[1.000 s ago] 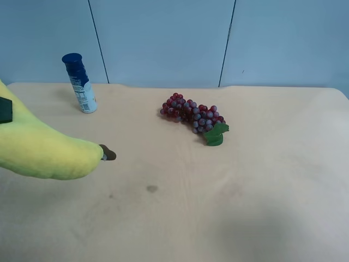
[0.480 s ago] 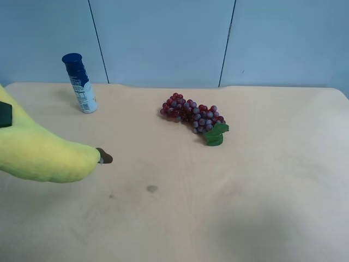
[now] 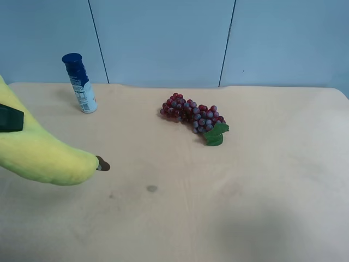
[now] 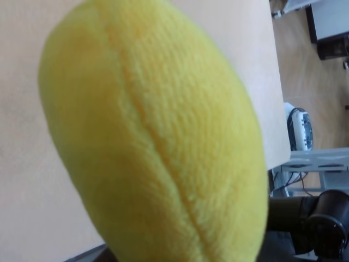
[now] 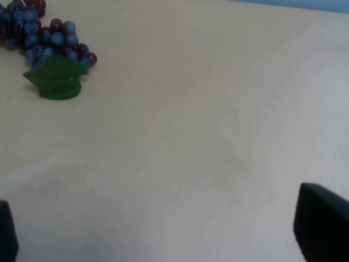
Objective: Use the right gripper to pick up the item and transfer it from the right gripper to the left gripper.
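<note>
The yellow plush banana (image 3: 41, 155) hangs above the table at the exterior high view's left edge, its dark brown stem tip (image 3: 103, 164) pointing toward the middle. My left gripper (image 3: 6, 128) is shut on it; one black finger (image 3: 10, 118) lies across its upper side. The banana (image 4: 158, 136) fills the left wrist view and hides the fingers there. My right gripper (image 5: 163, 240) is open and empty over bare table, with one finger (image 5: 322, 229) at each lower corner of its wrist view. The right arm is out of the exterior high view.
A red-purple grape bunch (image 3: 193, 117) with a green leaf lies mid-table and shows in the right wrist view (image 5: 41, 41). A blue-capped bottle (image 3: 80, 83) stands at the back left. The table's edge (image 4: 275, 109) and floor equipment show beyond the banana.
The banana has sunk slightly and shifted left; its stem tip is lower. The black finger on it shows more at the left edge.
</note>
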Controlling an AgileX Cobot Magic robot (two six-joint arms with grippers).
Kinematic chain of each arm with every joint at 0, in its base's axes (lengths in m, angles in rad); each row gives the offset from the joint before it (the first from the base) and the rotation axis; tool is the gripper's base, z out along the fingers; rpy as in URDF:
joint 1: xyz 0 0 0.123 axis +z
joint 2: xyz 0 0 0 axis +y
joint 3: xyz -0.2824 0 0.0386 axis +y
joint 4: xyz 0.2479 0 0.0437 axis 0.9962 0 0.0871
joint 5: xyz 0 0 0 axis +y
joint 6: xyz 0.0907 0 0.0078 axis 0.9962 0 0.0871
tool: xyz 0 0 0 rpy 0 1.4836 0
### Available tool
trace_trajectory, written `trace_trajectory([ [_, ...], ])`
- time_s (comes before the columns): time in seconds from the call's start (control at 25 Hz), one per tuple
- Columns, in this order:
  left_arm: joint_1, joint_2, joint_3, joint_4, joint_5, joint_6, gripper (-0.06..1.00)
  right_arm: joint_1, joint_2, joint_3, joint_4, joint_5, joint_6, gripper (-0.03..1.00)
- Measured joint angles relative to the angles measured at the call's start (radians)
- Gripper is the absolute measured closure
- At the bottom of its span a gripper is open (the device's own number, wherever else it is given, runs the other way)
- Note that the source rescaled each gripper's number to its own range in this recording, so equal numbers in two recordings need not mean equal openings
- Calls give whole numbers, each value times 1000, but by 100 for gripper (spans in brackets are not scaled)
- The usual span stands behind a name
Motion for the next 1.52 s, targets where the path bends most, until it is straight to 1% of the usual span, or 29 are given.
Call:
trace_trajectory([
  [0.4, -1, 135, 0, -72, -1, 123, 94, 0, 0, 0, 0, 0, 0, -3],
  [0.48, -19, 160, 0, -81, -3, 140, 94, 0, 0, 0, 0, 0, 0, -3],
  [0.64, -115, 213, 0, -88, -28, 159, 94, 0, 0, 0, 0, 0, 0, -3],
  [0.68, -151, 231, 0, -89, -42, 159, 94, 0, 0, 0, 0, 0, 0, -3],
  [0.76, -204, 258, 0, -89, -74, 162, 94, 0, 0, 0, 0, 0, 0, -3],
  [0.84, -274, 294, 0, -89, -115, 162, 94, 0, 0, 0, 0, 0, 0, -3],
  [1.0, -380, 371, 0, -89, -190, 163, 94, 0, 0, 0, 0, 0, 0, -3],
  [1.12, -433, 432, 0, -89, -237, 166, 94, 0, 0, 0, 0, 0, 0, -3],
  [1.24, -457, 486, 0, -90, -267, 181, 94, 0, 0, 0, 0, 0, 0, -3],
  [1.52, -458, 546, 0, -114, -296, 228, 94, 0, 0, 0, 0, 0, 0, -3],
])
